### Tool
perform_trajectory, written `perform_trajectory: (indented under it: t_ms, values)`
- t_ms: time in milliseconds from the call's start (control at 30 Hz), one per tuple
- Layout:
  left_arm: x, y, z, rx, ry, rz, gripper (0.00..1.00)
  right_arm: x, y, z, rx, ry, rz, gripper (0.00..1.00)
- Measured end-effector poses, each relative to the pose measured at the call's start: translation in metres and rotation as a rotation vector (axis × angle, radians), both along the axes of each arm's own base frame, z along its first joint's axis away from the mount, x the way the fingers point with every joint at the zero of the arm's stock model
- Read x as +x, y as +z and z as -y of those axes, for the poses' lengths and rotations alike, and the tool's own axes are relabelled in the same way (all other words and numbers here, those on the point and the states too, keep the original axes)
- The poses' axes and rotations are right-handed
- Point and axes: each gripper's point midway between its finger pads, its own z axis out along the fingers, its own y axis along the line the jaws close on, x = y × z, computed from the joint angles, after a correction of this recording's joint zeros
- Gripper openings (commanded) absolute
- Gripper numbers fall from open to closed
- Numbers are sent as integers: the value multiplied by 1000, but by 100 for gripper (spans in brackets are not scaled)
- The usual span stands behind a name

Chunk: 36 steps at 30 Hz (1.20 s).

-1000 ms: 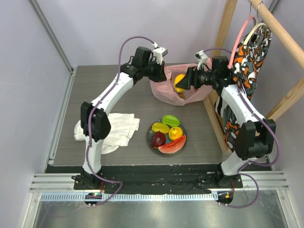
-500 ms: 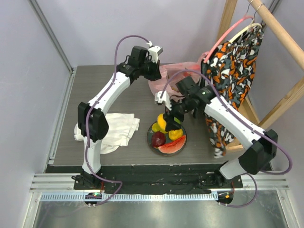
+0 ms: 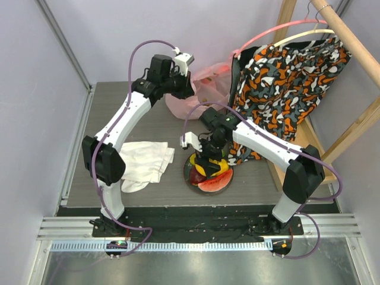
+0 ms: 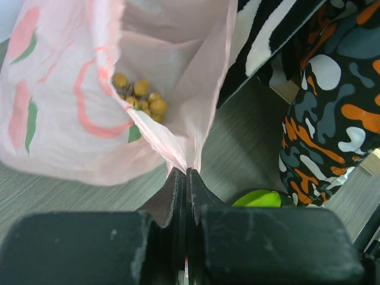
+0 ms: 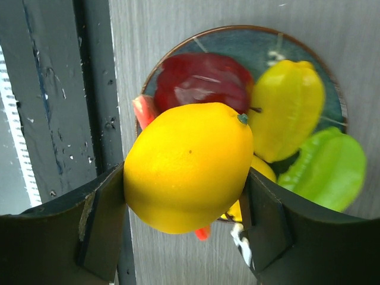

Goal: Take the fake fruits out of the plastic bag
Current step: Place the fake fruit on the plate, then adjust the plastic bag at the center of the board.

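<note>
Our right gripper, spread wide, grips the yellow fruit above the plate; our left gripper pinches the plastic bag.

A dark grey wood-grain table carries a crumpled white cloth at 8 o'clock, a round plate at 5 o'clock near the front edge, and a pink plastic bag at about 12 o'clock.

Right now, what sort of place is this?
Probably a robot test booth, not a home: two arms bolted to a table, bare walls close around, plastic fruit on a plate as props.
</note>
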Motion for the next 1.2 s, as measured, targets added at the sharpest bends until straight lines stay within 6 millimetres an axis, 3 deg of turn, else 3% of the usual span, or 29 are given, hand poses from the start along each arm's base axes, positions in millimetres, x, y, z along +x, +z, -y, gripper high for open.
perform_trajectory:
  t_ms: [167, 333, 433, 500, 533, 733, 867, 1000, 1100, 1200]
  values:
    - [-2, -1, -2, -4, -7, -8, 0, -12, -17, 4, -57, 26, -4, 36]
    - [-4, -4, -1, -6, -16, -16, 0, -5, -31, 10, -100, 9, 37, 37]
    - [-5, -3, 1, -11, -25, -19, 0, -1, -36, 15, -125, -16, 49, 50]
    - [-6, -3, 1, -15, -31, -20, 0, 3, -36, 14, -125, -25, 62, 91]
    - [-6, -3, 2, -16, -33, -21, 0, 4, -36, 14, -124, -29, 66, 98]
    - [-10, -2, 5, -30, -54, -30, 0, 5, -31, 12, -118, -33, 75, 100]
    - [-13, -1, 8, -41, -73, -36, 0, 16, -2, 8, -76, -44, 124, 100]
    - [-16, 0, 10, -51, -93, -42, 0, 43, 54, 12, 42, -118, 238, 100]
    - [-19, 1, 12, -59, -113, -44, 0, 90, 98, 36, 142, -299, 314, 88]
    - [-23, 1, 16, -60, -137, -44, 0, 143, 117, 64, 203, -488, 370, 76]
